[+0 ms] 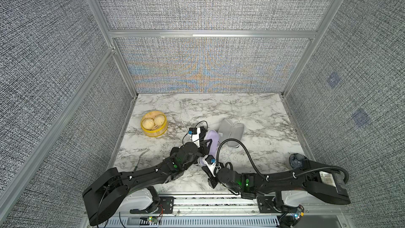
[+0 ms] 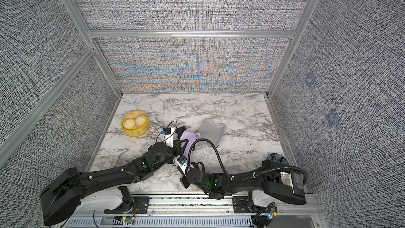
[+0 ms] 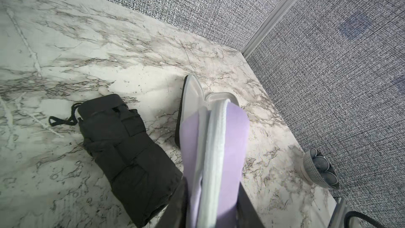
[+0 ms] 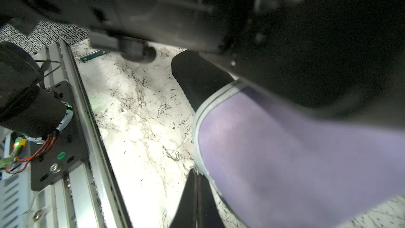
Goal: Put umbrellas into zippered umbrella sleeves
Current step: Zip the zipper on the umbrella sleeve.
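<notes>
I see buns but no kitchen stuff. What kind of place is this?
Likely a robot test booth: grey fabric walls in metal frames, left arm, right arm on a rail, marble tabletop.

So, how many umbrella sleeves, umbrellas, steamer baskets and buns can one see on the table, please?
Umbrella sleeves: 2 (lavender sleeve, open sleeve with grey inside)
Umbrellas: 1 (black umbrella)
Steamer baskets: 1 (yellow steamer basket)
Buns: 2 ()
Total: 6
</notes>
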You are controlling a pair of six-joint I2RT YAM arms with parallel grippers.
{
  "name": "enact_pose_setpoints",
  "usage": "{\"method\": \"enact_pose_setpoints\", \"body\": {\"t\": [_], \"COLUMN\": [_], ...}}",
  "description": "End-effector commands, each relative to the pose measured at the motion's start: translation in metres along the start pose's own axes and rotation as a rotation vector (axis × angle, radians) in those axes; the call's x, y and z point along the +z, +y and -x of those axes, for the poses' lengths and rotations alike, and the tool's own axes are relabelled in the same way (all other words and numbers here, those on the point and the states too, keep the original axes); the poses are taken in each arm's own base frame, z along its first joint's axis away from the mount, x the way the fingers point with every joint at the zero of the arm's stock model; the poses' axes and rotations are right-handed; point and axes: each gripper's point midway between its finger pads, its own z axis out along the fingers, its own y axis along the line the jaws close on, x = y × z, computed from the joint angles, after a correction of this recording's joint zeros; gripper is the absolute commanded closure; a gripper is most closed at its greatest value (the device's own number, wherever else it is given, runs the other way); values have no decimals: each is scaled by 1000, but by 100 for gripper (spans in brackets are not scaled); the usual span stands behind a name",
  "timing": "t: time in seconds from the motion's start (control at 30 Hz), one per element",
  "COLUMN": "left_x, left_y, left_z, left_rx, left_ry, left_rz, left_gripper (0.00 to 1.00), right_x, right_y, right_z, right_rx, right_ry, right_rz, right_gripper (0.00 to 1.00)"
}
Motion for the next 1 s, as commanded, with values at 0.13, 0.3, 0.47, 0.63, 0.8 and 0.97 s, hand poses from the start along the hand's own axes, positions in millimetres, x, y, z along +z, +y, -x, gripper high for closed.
{"method": "enact_pose_setpoints", "body": {"t": [0.13, 0.3, 0.47, 0.63, 0.8, 0.97], "left_x": [-2, -2, 4, 11, 6, 17], "left_y": [-12, -10, -14, -16, -6, -12], "left_z": [36, 42, 39, 27, 16, -15], "left_rx": [-15, -18, -27, -49, -81, -103], "left_ry": [-152, -187, -169, -140, -125, -13], "left_rz": [-16, -1, -22, -51, -46, -91], "left_gripper": [100, 100, 100, 100, 100, 100], "right_x": [-5, -3, 7, 11, -1, -21], "right_y": [31, 36, 54, 43, 8, -38], "right_z": [22, 18, 27, 35, 20, -34], "right_rx": [83, 103, 99, 100, 146, 140], "right_ry": [-66, -68, -86, -132, -106, 91], "right_rz": [163, 189, 249, 191, 125, -36], "right_gripper": [100, 100, 100, 100, 100, 100]}}
